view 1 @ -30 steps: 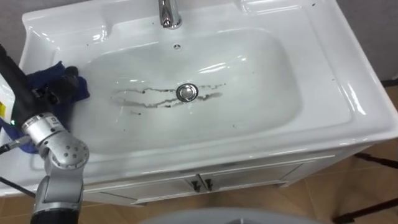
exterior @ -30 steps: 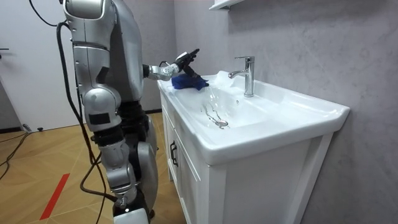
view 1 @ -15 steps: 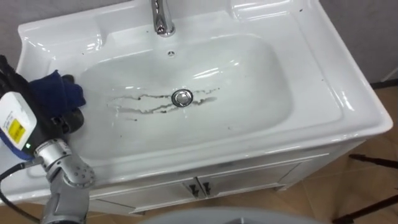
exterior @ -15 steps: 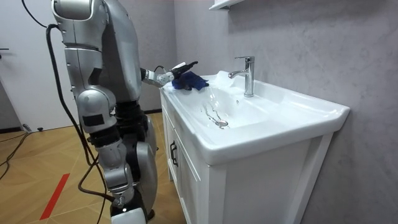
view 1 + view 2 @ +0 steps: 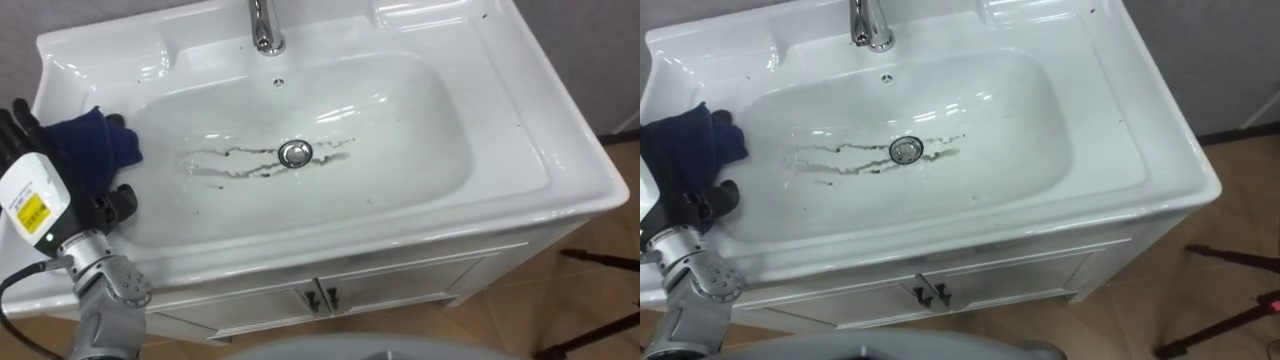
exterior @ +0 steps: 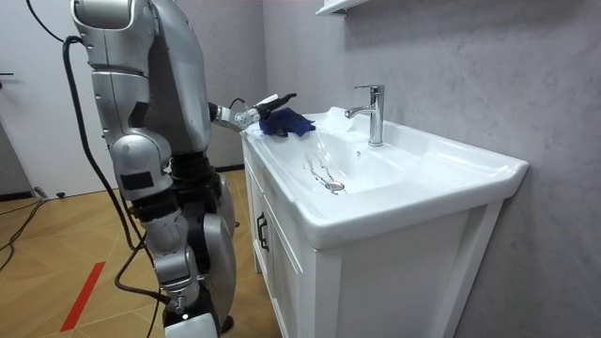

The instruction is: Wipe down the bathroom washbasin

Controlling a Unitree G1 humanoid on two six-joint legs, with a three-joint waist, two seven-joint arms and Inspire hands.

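Robot stands at a white basin (image 5: pixel 560 170) w/ dark streaks (image 5: pixel 225 160) beside the drain (image 5: pixel 294 153). Left hand (image 5: pixel 108 203) rests open against a bunched blue cloth (image 5: pixel 92 150) on the basin's left rim.

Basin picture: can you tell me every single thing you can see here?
basin: one, white, on top of the cabinet
faucet: one, shiny silver, back middle of the basin
drain: one, silver, centre of the bowl
dirty streaks: several, dark, in the bowl on both sides of the drain
cloth: one, dark blue, at the basin's left edge
cabinet: one, white, under the basin
door handles: two, dark, at the middle of the cabinet front
floor: brown wood, around the cabinet
wall: grey, behind the basin
left hand: one, black, open against the cloth
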